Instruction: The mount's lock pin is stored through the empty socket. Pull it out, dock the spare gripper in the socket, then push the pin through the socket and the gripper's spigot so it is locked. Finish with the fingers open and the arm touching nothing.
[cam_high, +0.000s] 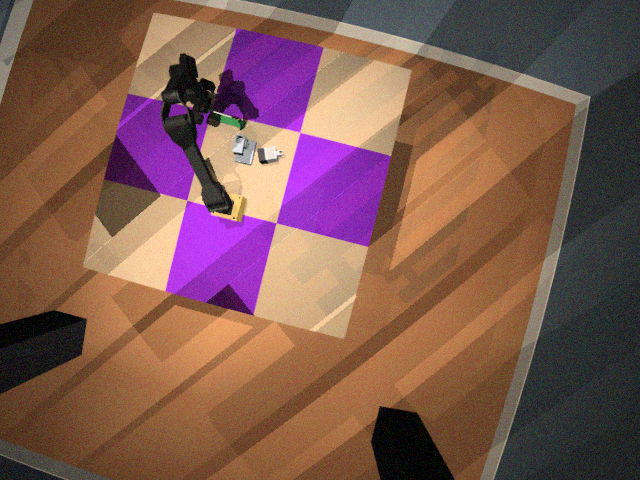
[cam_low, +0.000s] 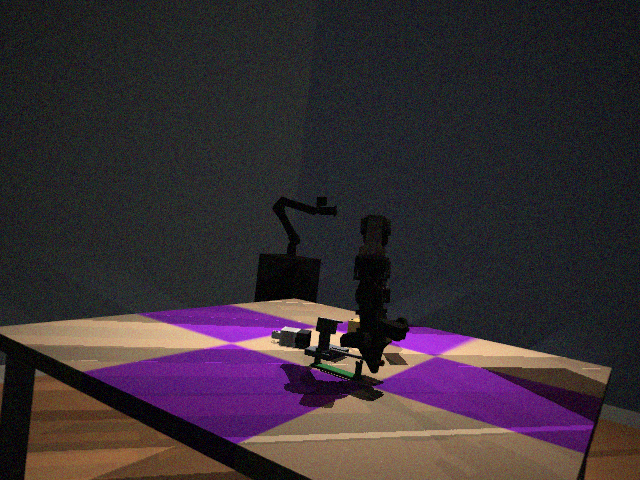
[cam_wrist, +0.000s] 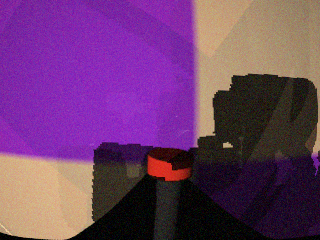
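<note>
My gripper (cam_high: 211, 109) (cam_wrist: 163, 178) is shut on the lock pin (cam_high: 225, 115) (cam_low: 347, 353) (cam_wrist: 169, 169). The red head and grey shaft show between the dark fingers in the wrist view. The thin shaft runs sideways above the green rack, clear of the mount's socket in the top view. The grey mount (cam_high: 240, 146) (cam_low: 326, 333) stands on its flat plate beside the rack. The spare gripper (cam_high: 269, 155) (cam_low: 295, 337), a white and dark block with a small spigot, lies beside the mount, apart from it. The socket hole is too small to make out.
The green rack (cam_high: 229, 121) (cam_low: 333, 370) with upright ends stands below my gripper. The arm's yellow base plate (cam_high: 238, 208) is at the near side of the mount. A second dark arm (cam_low: 287, 222) stands on a black box in the background.
</note>
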